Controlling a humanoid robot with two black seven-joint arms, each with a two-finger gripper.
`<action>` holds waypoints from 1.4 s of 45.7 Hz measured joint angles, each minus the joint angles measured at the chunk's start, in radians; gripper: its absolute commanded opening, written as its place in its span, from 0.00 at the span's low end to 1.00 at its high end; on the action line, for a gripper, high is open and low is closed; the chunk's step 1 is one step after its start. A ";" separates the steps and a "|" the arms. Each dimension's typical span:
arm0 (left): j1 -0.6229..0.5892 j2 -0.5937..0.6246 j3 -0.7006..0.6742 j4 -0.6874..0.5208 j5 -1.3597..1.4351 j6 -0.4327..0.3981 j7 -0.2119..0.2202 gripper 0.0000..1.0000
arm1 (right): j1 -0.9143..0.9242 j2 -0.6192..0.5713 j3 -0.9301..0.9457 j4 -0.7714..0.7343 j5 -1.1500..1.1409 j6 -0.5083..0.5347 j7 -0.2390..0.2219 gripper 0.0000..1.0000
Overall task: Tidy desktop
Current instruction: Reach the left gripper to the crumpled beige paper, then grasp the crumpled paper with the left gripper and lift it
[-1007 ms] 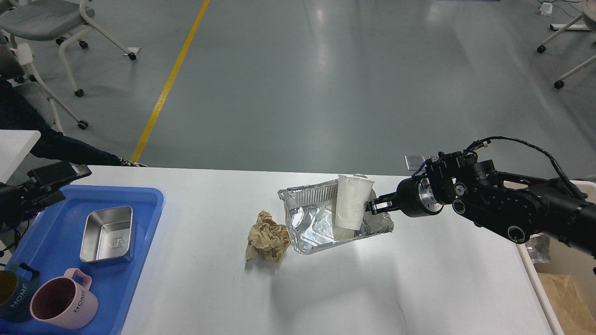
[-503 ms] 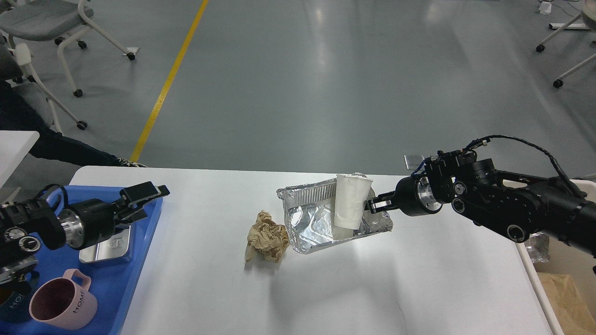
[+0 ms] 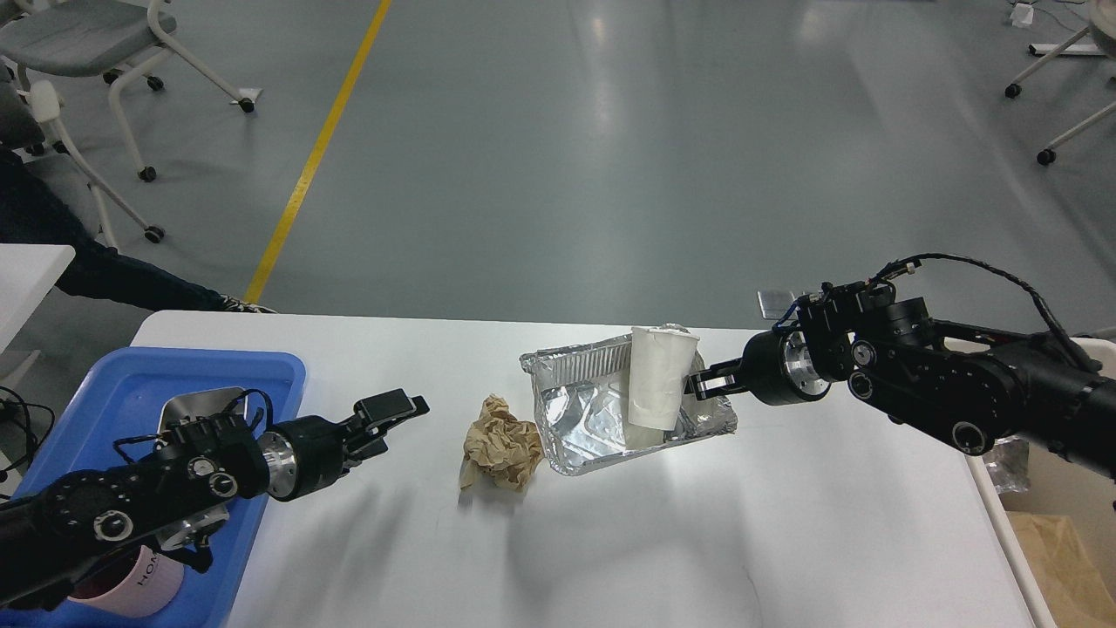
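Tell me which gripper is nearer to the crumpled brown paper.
Left. The left gripper is just left of the crumpled brown paper, apart from it; the right gripper is farther right, at the paper cup.

The only lettering I can pick out is on the pink mug (image 3: 122,580) at the lower left, standing on the blue tray (image 3: 105,384) under my left arm. On its side I read "HO" running sideways; the letters after that are hidden by the arm. I cannot read any lettering on the steel dish (image 3: 205,406) from here. The white paper cup (image 3: 658,379) shows no print that I can read.
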 measured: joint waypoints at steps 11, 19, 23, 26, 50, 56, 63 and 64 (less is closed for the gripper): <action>0.000 -0.090 0.013 0.089 0.000 0.000 -0.001 0.96 | 0.000 -0.014 0.004 0.003 0.002 0.000 0.000 0.00; 0.000 -0.129 0.014 0.113 0.000 0.000 -0.001 0.96 | 0.000 -0.015 0.004 0.003 0.004 0.000 0.000 0.00; 0.000 -0.159 0.015 0.140 0.000 0.000 -0.001 0.96 | 0.000 -0.015 0.005 0.003 0.005 0.000 0.000 0.00; 0.000 -0.179 0.016 0.158 0.000 0.000 -0.001 0.96 | 0.000 -0.014 0.005 0.003 0.004 0.000 0.000 0.00; -0.034 -0.329 0.159 0.251 0.001 0.040 0.042 0.28 | 0.000 -0.017 0.008 0.018 0.006 -0.002 0.001 0.00; -0.039 -0.331 0.170 0.251 -0.001 0.043 0.045 0.13 | 0.000 -0.017 0.009 0.017 0.006 -0.002 0.001 0.00; -0.049 -0.331 0.170 0.250 -0.004 0.044 0.041 0.01 | 0.000 -0.017 0.009 0.017 0.006 -0.002 0.001 0.00; -0.051 -0.331 0.170 0.250 -0.005 0.044 0.040 0.00 | 0.000 -0.017 0.009 0.017 0.006 -0.002 0.002 0.00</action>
